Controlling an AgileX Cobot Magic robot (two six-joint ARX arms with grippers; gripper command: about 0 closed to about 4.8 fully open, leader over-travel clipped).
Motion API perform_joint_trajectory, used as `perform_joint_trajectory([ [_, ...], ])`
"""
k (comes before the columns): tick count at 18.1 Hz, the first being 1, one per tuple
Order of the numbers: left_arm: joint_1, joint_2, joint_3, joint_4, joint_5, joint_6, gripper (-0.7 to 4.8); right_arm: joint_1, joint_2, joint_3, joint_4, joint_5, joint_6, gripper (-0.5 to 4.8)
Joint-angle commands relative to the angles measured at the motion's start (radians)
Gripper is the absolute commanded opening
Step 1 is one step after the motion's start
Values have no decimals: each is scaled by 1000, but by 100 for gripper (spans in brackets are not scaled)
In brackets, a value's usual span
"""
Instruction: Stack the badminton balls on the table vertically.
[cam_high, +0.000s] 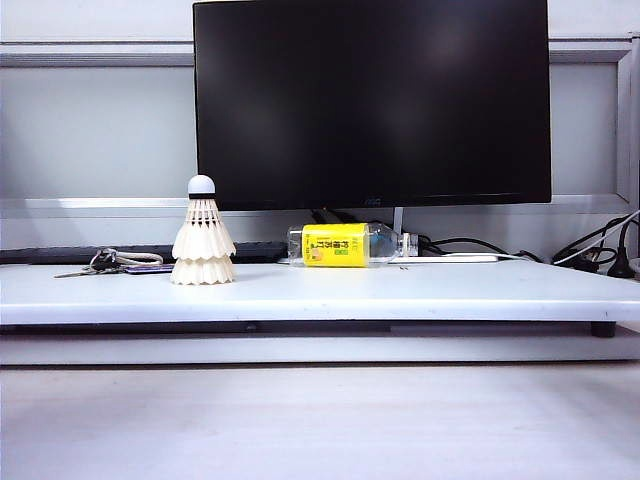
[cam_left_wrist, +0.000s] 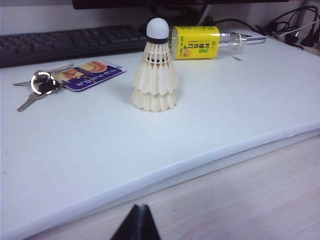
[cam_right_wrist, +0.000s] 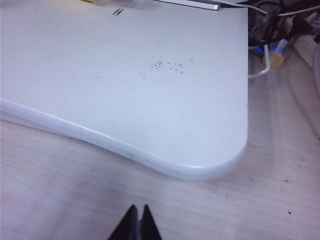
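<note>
Backdrop: black monitor (cam_high: 371, 100) behind the white table (cam_high: 420, 290).
Exterior: badminton balls (cam_high: 203, 238) nested upright, left, so stacking looks done.
Left wrist: left gripper (cam_left_wrist: 137, 225) clenched, empty, near edge.
Right wrist: right gripper (cam_right_wrist: 135, 225) clenched, empty, retracted.

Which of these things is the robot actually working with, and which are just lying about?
Part of the job:
- shuttlecocks, already stacked upright
- table under them
- left gripper, shut, holding nothing
- right gripper, shut, holding nothing

Just lying about:
- bottle, on its side
- keys with tag
- keyboard
- monitor
- cables
</note>
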Motion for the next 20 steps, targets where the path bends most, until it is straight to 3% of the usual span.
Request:
perform_joint_trajectory([
  [1, 0, -3, -3, -18, 2, 1, -6, 1, 1, 0, 12, -1, 3, 21],
  [11, 7, -3, -3, -17, 2, 0, -6, 1, 0, 0, 12, -1, 3, 21],
  [20, 219, -3, -3, -17, 2, 1, -6, -27, -44, 0, 13, 2, 2, 21],
])
